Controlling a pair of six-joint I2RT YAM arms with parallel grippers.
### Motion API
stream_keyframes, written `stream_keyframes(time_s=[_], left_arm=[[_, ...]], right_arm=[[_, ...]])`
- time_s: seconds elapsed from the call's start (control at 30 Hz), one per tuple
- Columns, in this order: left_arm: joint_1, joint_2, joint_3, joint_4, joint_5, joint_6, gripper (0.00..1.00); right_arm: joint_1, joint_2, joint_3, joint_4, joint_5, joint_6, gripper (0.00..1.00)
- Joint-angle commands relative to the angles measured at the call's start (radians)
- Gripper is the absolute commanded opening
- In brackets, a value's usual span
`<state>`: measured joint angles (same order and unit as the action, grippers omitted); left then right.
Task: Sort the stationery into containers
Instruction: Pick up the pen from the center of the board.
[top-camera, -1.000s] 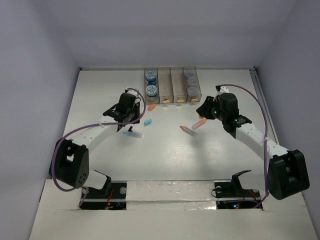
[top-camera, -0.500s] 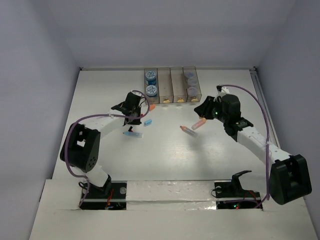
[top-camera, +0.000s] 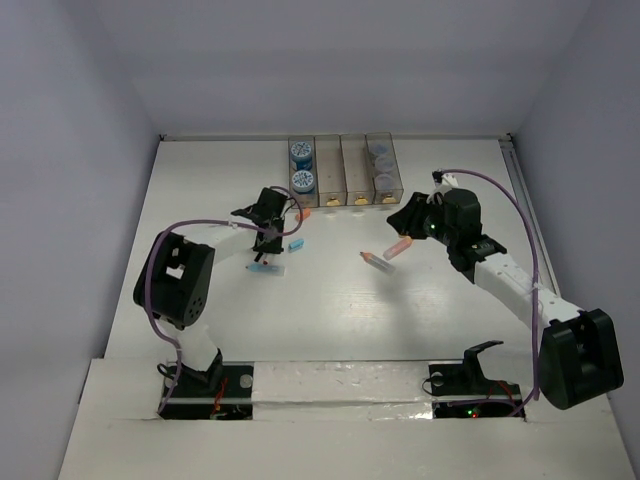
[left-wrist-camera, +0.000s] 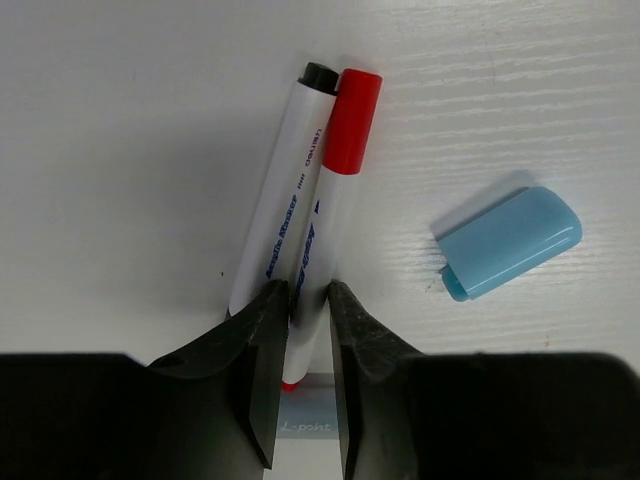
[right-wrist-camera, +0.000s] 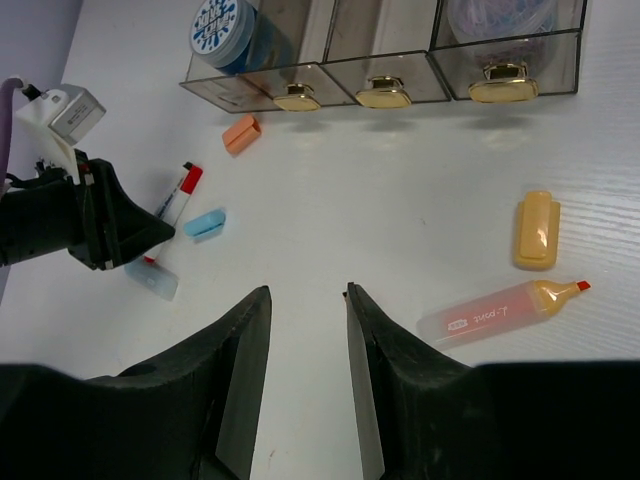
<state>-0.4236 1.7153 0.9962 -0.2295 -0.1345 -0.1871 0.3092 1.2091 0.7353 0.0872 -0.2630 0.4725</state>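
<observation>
Table-top sorting: at the bottom edge of the left wrist view, the left gripper (left-wrist-camera: 305, 292) has its jaws pressed onto the tail of the red-capped marker (left-wrist-camera: 330, 190). That marker lies on the white table (left-wrist-camera: 120, 150), touching a black-capped marker (left-wrist-camera: 285, 190) on its left. A light-blue cap (left-wrist-camera: 510, 243) lies apart at right. Blue lettering runs along both barrels; one word looks like "Marker". A clear piece (left-wrist-camera: 300, 430) under the fingers reads "L.point". The right gripper (right-wrist-camera: 308, 300) hangs empty, jaws apart, with a pink highlighter (right-wrist-camera: 500, 312) and an orange cap (right-wrist-camera: 537, 230) at lower right. The containers (top-camera: 328, 170) stand at top centre of the overhead view, with blue-topped rolls (top-camera: 303, 181) in the leftmost bin.
</observation>
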Motion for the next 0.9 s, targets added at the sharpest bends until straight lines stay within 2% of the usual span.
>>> stream_keyframes(time_s=[0.0,0.1,0.2,0.23,0.6,0.77,0.87], left_arm=[[0.005,0.015,0.038,-0.011,-0.011,0.011,0.20],[0.005,0.033,0.039,-0.011,0.002,0.009,0.19],[0.005,0.037,0.041,-0.010,0.004,0.005,0.02],[0.005,0.032,0.044,-0.008,0.003,0.002,0.00],[0.005,-0.112,0.114,-0.008,0.070,-0.041,0.00],[-0.004,-0.163,0.245,-0.014,0.104,-0.098,0.00],[-0.004,-0.135,0.364,-0.010,0.165,-0.124,0.00]], right_arm=[[0.007,-0.020,-0.001,0.060,-0.016,0.003,0.42],[0.007,-0.025,-0.004,0.065,-0.019,0.003,0.43],[0.007,-0.025,-0.005,0.065,-0.021,0.005,0.43],[0.007,-0.026,-0.005,0.065,-0.019,0.005,0.43],[0.007,-0.029,-0.005,0.062,-0.005,0.002,0.44],[0.007,-0.033,-0.007,0.062,0.008,-0.002,0.45],[0.007,-0.037,-0.010,0.060,0.019,0.000,0.45]])
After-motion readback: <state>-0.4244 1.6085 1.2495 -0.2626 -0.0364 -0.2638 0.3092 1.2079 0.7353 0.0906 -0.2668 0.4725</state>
